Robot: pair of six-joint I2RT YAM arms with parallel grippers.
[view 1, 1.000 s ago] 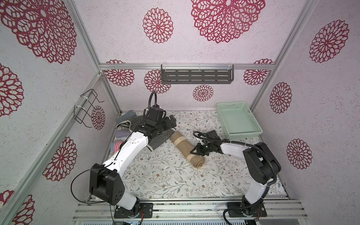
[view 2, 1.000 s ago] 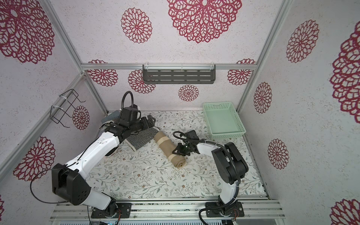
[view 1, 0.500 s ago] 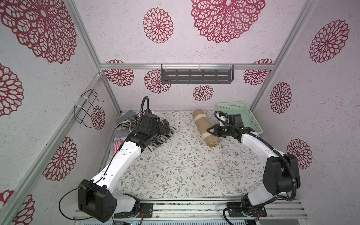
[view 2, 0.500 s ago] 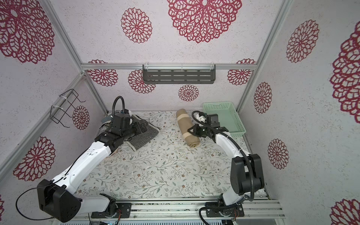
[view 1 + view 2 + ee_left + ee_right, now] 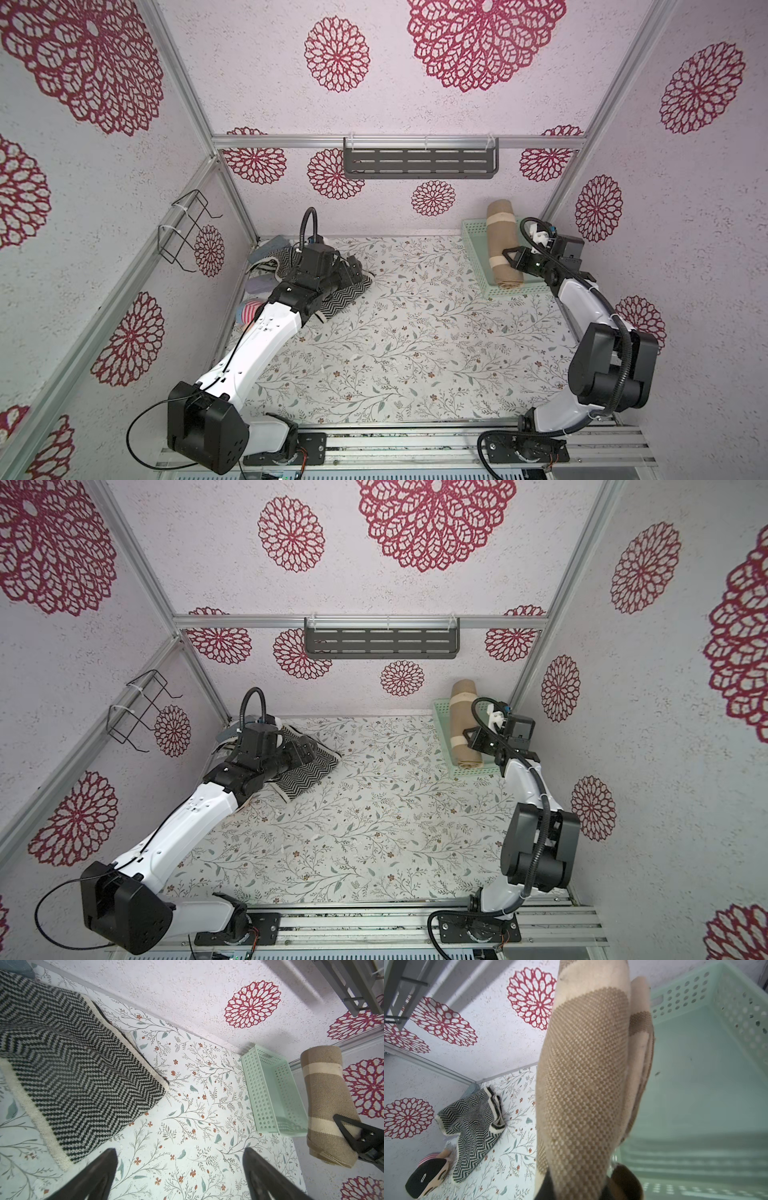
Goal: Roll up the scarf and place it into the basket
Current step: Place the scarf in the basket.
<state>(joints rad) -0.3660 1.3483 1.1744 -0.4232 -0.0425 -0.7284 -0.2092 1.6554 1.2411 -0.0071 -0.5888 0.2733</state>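
**Scarf roll held over the basket**

The right gripper (image 5: 510, 258) pinches the rolled tan knit scarf with cream bands (image 5: 500, 245) near one end, its jaws pressed in on the cloth. In both top views the roll hangs over the shallow rectangular mint-green plastic basket with perforated sides (image 5: 473, 253), which sits in the far right corner of the floral-printed table (image 5: 415, 340). The roll runs lengthwise over the basket's left half, and its far end rises past the far rim in front of the back wall. The left wrist view shows the scarf (image 5: 330, 1101) lifted clear of the basket (image 5: 259, 1088) and tilted, with the right gripper (image 5: 353, 1132) clamped on a cream band. In the right wrist view the scarf (image 5: 583, 1076) fills the middle, with the basket's smooth floor (image 5: 708, 1076) bare beside it.

The left gripper (image 5: 353, 268) has its jaws spread wide with nothing between them. It hovers at the far left over a folded black-and-white zigzag knit cloth (image 5: 345, 299), and the left wrist view shows its two dark fingertips (image 5: 108, 1159) apart above the table just beside that cloth (image 5: 72, 1068). More bunched clothes lie in the far left corner (image 5: 257, 286). A dark grey slotted shelf (image 5: 419, 164) hangs on the back wall and a black wire rack (image 5: 183, 232) on the left wall.
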